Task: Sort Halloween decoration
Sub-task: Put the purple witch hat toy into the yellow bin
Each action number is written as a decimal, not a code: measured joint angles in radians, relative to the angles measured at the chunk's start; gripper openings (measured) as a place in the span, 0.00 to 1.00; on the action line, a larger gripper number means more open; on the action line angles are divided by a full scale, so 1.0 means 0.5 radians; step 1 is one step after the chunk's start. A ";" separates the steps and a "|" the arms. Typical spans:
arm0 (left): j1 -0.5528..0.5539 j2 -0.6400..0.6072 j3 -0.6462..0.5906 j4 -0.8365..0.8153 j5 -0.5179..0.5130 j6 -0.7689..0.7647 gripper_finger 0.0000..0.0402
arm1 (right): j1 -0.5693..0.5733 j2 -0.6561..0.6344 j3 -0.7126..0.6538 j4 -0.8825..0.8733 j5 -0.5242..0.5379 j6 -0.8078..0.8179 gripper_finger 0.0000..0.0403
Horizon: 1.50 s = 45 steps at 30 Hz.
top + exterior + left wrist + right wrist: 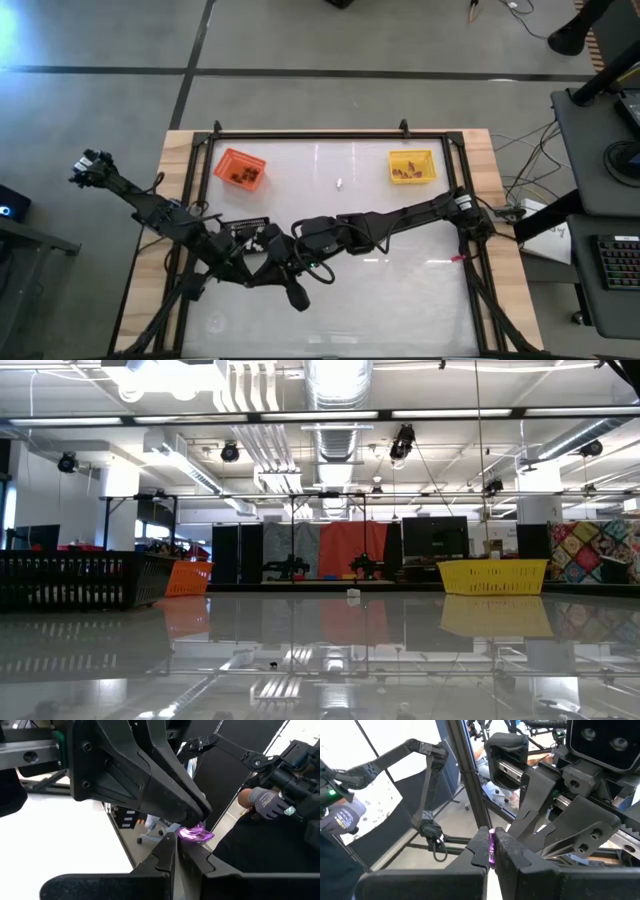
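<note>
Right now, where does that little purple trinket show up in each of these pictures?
High view: not visible; hidden among the arms.
Low view: not in it.
Left wrist view: purple trinket at the meeting fingertips.
Right wrist view: a purple sliver between the fingers.
Shared landmark: the touching end effectors.

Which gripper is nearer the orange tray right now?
Left. The left gripper sits just below and right of the orange tray; the right gripper meets it from the right, slightly farther off.
</note>
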State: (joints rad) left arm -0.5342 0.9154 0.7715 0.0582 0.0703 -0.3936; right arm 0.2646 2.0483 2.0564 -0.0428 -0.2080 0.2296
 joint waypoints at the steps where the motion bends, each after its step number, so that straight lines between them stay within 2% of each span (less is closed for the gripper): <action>1: 0.004 0.000 0.000 0.018 0.000 0.012 0.00 | 0.000 -0.001 0.001 0.001 0.001 0.010 0.02; 15: 0.009 0.002 0.090 -0.098 -0.018 0.089 0.00 | -0.009 0.013 0.001 -0.008 0.049 0.013 0.10; 23: 0.009 0.002 0.090 -0.108 -0.022 0.083 0.00 | -0.016 0.013 0.001 -0.007 0.048 0.013 0.03; 27: 0.009 0.002 0.091 -0.164 -0.030 0.071 0.00 | -0.018 0.014 0.025 -0.029 0.049 0.013 0.02; 31: 0.014 0.001 0.099 -0.191 -0.122 0.067 0.01 | -0.020 0.018 0.061 -0.042 0.066 0.014 0.02; 38: 0.016 -0.004 0.100 -0.218 -0.183 0.083 0.06 | -0.020 0.019 0.088 -0.077 0.127 0.012 0.02; 41: 0.016 -0.003 0.099 -0.292 -0.193 0.080 0.09 | -0.019 0.006 0.088 -0.177 0.199 0.011 0.02; 45: 0.017 -0.003 0.169 -0.570 -0.237 0.072 0.12 | -0.031 -0.020 0.112 -0.379 0.276 -0.005 0.02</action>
State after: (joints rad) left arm -0.5255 0.9138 0.8561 -0.2267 -0.0480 -0.3575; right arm 0.2492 2.0384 2.1123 -0.2326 -0.0700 0.2269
